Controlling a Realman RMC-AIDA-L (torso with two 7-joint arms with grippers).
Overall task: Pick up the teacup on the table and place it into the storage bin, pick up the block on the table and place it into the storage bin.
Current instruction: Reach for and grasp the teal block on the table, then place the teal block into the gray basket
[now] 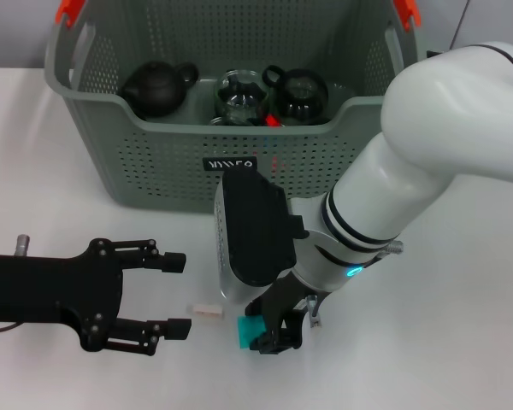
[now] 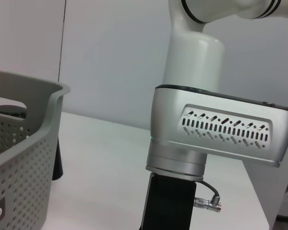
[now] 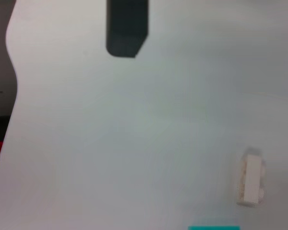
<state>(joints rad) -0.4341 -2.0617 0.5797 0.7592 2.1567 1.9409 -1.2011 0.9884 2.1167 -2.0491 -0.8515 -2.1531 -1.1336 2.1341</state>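
White arm [image 1: 436,145], black hands, silver vented wrist housing [image 2: 216,132].

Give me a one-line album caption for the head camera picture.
Right pincer closes around a teal block on the table; left pincer waits open before the storage bin.

1. Storage bin [image 1: 154,162] — stands on the table [image 1: 462,342], at the far side.
2. Three pieces of teaware sit in a row inside the bin.
3. Right gripper [image 1: 274,329] — in front of the bin, down at the table, around the block [image 1: 250,331].
4. A small brick [image 1: 207,311] lies just left of the block.
5. Left gripper [image 1: 171,295] — left of the brick, fingers spread.
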